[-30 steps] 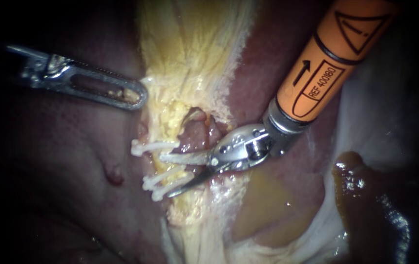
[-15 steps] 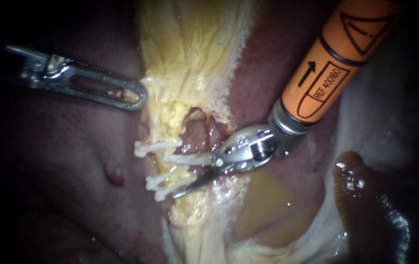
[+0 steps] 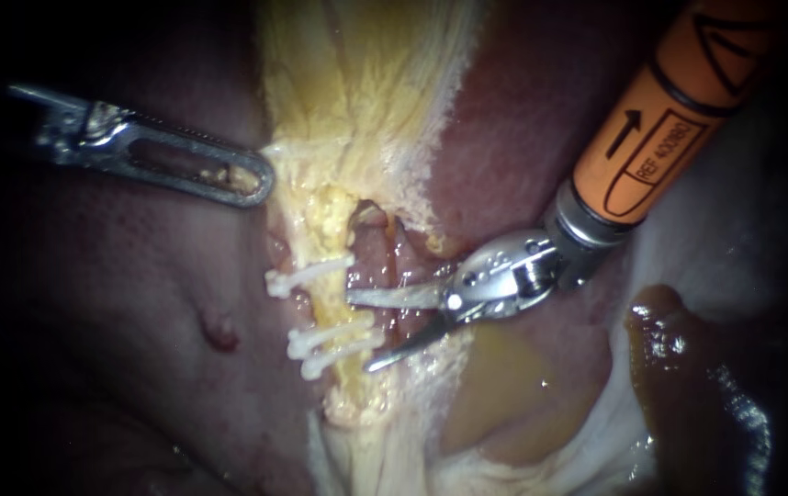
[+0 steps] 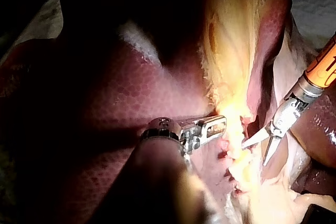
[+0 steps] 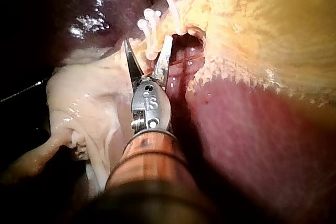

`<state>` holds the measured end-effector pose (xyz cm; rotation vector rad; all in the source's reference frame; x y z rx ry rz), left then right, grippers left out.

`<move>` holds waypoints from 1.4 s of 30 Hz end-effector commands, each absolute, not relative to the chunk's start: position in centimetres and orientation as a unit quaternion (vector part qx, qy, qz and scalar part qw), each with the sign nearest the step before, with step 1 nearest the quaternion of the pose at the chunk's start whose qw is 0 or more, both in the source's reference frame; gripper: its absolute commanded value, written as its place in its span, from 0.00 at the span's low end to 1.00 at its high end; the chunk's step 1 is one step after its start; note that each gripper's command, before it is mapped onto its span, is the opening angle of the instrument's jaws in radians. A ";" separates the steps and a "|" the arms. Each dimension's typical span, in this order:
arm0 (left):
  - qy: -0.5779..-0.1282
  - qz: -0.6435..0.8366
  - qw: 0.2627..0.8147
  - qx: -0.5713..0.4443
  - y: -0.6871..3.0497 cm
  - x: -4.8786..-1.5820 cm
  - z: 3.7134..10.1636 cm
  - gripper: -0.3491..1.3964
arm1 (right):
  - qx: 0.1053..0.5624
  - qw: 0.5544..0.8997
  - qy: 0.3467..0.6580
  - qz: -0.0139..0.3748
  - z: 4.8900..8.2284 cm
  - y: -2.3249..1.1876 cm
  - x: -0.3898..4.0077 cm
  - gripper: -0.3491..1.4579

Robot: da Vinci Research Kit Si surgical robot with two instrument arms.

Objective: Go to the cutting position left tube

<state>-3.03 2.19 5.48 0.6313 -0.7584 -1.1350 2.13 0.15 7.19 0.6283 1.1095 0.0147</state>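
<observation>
Three white clips lie across a yellow fatty strand, with a reddish tube just to their right. My right instrument ends in two thin blades that stand open. Its upper blade lies across the reddish tube, and the two lower clips' ends sit between the blade tips. In the right wrist view the open blades flank the clips. My left instrument holds its slotted jaws shut on the edge of the yellow fatty tissue, also seen in its wrist view.
Dark red liver fills the left side. The right instrument's orange-sleeved shaft crosses the upper right. A yellowish pool and a glossy brown mass lie at lower right. Pale membrane runs below the clips.
My right instrument has drawn back to the right, so more of its open blades shows. The clipped strand has shifted slightly right. The left instrument has not moved.
</observation>
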 end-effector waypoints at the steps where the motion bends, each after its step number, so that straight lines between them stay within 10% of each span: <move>1: -0.345 -0.515 0.730 0.287 2.19 -3.03 5.49 0.00 | 0.293 0.804 0.518 0.008 7.20 0.15 2.13 0.99; 42: -0.344 -0.517 0.730 0.286 2.18 -3.08 5.48 0.00 | 0.340 0.783 0.521 0.023 7.36 0.06 2.52 0.99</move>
